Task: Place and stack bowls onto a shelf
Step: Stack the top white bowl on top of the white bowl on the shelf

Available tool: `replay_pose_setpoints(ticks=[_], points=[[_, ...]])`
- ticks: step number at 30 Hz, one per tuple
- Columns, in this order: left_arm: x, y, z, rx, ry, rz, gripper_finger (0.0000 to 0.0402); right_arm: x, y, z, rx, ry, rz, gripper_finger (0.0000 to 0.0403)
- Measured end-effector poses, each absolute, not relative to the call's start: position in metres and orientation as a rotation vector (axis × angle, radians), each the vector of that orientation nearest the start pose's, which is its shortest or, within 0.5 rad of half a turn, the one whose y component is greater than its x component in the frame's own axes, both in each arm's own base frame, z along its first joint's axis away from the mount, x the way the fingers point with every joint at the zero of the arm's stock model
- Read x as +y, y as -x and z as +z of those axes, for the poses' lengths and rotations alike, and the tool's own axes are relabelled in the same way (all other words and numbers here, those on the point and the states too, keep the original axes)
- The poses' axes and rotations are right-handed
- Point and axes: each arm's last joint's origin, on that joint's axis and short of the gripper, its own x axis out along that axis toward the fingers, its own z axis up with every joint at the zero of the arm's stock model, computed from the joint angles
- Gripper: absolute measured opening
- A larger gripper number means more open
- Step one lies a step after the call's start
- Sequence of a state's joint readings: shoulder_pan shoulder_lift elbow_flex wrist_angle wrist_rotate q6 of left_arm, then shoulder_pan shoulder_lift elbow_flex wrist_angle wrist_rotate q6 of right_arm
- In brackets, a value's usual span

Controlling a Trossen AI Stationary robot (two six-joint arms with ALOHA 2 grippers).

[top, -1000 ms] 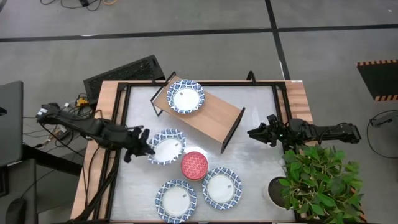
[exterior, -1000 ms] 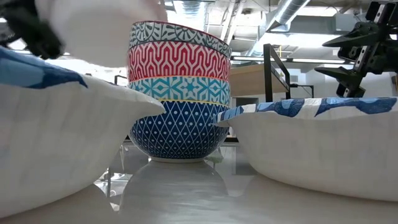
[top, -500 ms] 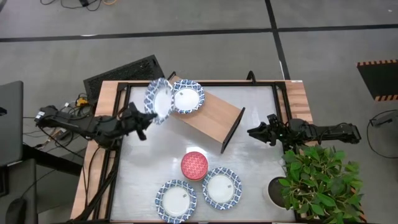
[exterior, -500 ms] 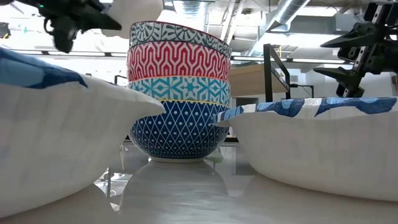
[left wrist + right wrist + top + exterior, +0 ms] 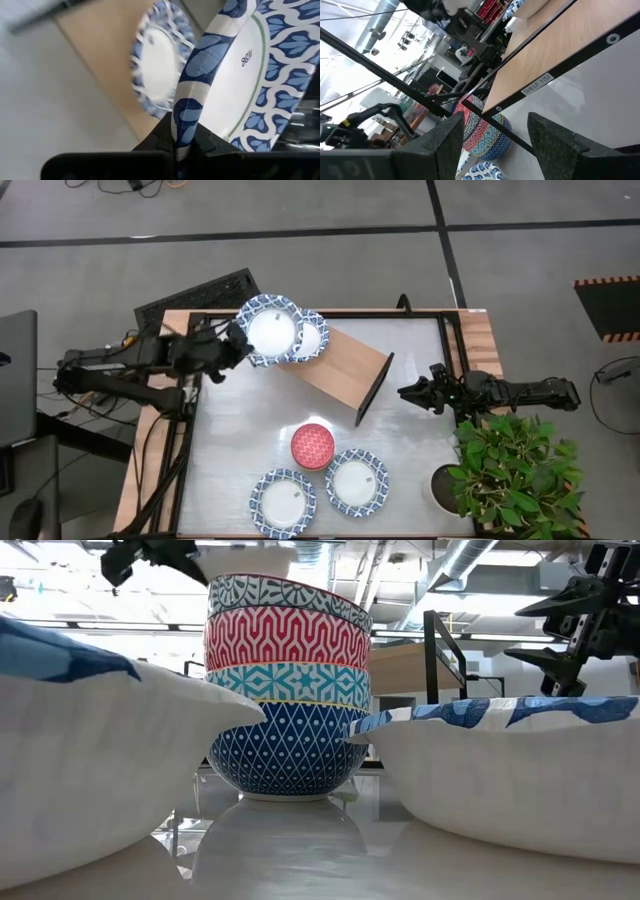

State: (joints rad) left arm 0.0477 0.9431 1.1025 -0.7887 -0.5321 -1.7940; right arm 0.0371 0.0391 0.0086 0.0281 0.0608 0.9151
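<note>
In the high view my left gripper is shut on a wide white bowl with a blue patterned rim. It holds this bowl over the left end of the light-wood shelf, partly over a like bowl that sits on the board. A stack of four patterned bowls and two more white bowls stand on the table's near part. My right gripper waits open at the table's right side, level with the shelf's right end. My left gripper pinches the held bowl's rim between its two fingers, one on the inner side and one on the outer wall. The fingers reach in slanting down from the table's left. The bowl is lifted clear, above the bowl on the shelf.
A potted plant fills the table's near right corner, just near of my right arm. The black table frame runs close behind the shelf. In the low view the stack of patterned bowls stands between two white bowls.
My left gripper has lifted the white bowl off the table beside the stack of patterned bowls and carried it up and toward the far edge, to the shelf's left end. The bowl stood tipped on edge midway and now faces up over the bowl on the shelf.
</note>
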Motion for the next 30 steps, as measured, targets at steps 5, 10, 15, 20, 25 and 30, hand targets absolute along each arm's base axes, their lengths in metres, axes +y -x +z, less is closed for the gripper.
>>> replay_pose_setpoints(ticks=[5,10,15,20,25,30], points=[[0.041,-0.188,0.373,0.015,1.437,1.012,0.0000,0.002,-0.100,0.166,-0.009,-0.908,-0.023,0.0244],[0.061,-0.212,0.367,0.139,1.415,0.994,0.0000,0.002,-0.100,0.166,-0.009,-0.908,-0.023,0.0244],[0.081,-0.226,0.351,0.264,1.414,1.015,0.0000,0.002,-0.100,0.166,-0.008,-0.908,-0.022,0.0244],[0.100,-0.237,0.339,0.322,1.420,1.002,0.0000,0.002,-0.100,0.166,-0.008,-0.908,-0.021,0.0244],[0.111,-0.240,0.335,0.310,1.417,1.026,0.0000,0.002,-0.100,0.166,-0.006,-0.908,-0.017,0.0244],[0.119,-0.243,0.331,0.317,1.427,1.035,0.0000,0.002,-0.100,0.166,-0.004,-0.908,-0.017,0.0244]])
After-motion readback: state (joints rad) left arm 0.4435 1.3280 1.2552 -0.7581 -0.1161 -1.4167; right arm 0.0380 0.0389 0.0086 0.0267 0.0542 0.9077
